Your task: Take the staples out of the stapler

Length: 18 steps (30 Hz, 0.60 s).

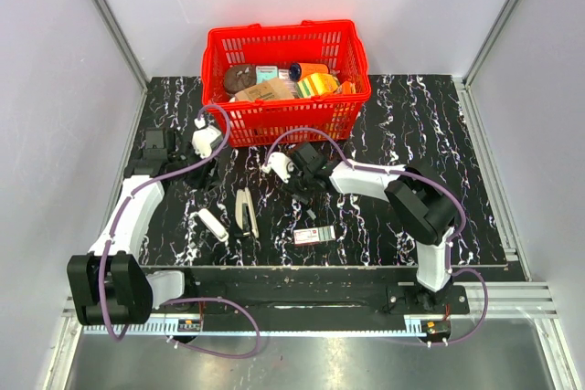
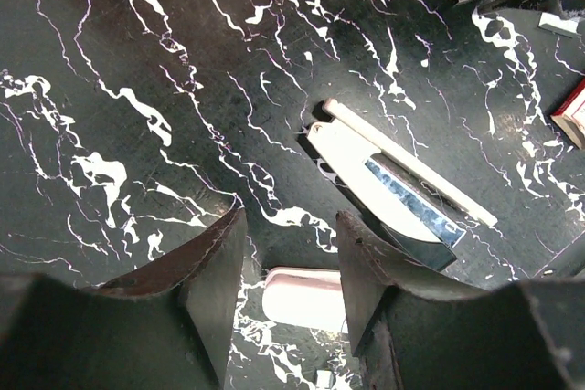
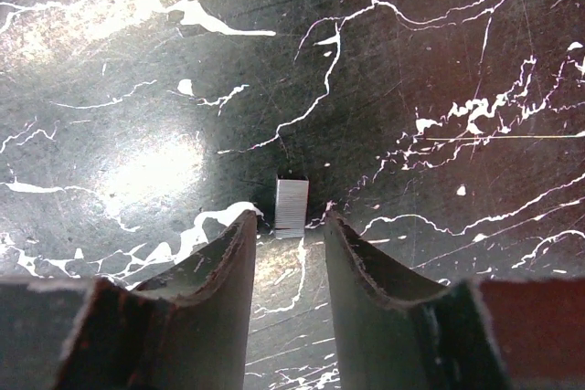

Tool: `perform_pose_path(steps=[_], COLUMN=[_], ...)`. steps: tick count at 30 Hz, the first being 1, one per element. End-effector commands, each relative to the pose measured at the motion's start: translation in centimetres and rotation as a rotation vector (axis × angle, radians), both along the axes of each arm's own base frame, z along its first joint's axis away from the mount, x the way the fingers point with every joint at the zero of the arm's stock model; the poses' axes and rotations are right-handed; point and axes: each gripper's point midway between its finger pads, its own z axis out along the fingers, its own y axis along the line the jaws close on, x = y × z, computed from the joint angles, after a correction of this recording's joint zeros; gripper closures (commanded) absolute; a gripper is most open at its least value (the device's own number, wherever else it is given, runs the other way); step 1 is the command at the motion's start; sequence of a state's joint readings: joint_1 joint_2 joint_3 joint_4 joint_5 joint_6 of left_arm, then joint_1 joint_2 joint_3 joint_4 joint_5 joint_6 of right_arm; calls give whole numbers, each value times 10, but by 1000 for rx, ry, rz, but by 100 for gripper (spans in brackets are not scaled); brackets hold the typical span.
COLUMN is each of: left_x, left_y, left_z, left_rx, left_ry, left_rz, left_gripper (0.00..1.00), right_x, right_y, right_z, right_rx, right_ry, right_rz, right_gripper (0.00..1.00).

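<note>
Right gripper (image 3: 290,226) narrowly parted at a staple strip (image 3: 292,205), stapler (image 1: 245,212) lying near on its left, left gripper (image 2: 291,218) parted, empty.

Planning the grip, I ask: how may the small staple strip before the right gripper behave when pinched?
The staple strip looks small and thin, so probably very light; it may slide on the glossy table. Its ribbed face suggests staples stuck together, so a hard pinch by the right gripper might break it.

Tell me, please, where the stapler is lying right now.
In the top view the stapler lies splayed open left of centre, between the white oblong piece on its left and the small box on its right, nearer than the red basket.
</note>
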State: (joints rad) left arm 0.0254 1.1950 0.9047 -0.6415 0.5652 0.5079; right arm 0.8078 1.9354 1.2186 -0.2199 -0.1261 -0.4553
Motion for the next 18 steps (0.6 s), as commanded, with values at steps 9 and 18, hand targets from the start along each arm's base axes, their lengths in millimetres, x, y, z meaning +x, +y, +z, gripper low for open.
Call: perform_pose_path(steps=[9,18], left_x=[-2,-5], left_y=[-3,-2], left_z=[5,4], left_rx=[-24,-16], left_ry=[-32,-32], left_rz=[-11,-6], left_gripper=[51,51], right_x=[-5,-15], right_y=[4,3], right_z=[7,63], right_rx=[38,219], right_ry=[81,79], right_rz=[-84,-227], right_gripper=[75,96])
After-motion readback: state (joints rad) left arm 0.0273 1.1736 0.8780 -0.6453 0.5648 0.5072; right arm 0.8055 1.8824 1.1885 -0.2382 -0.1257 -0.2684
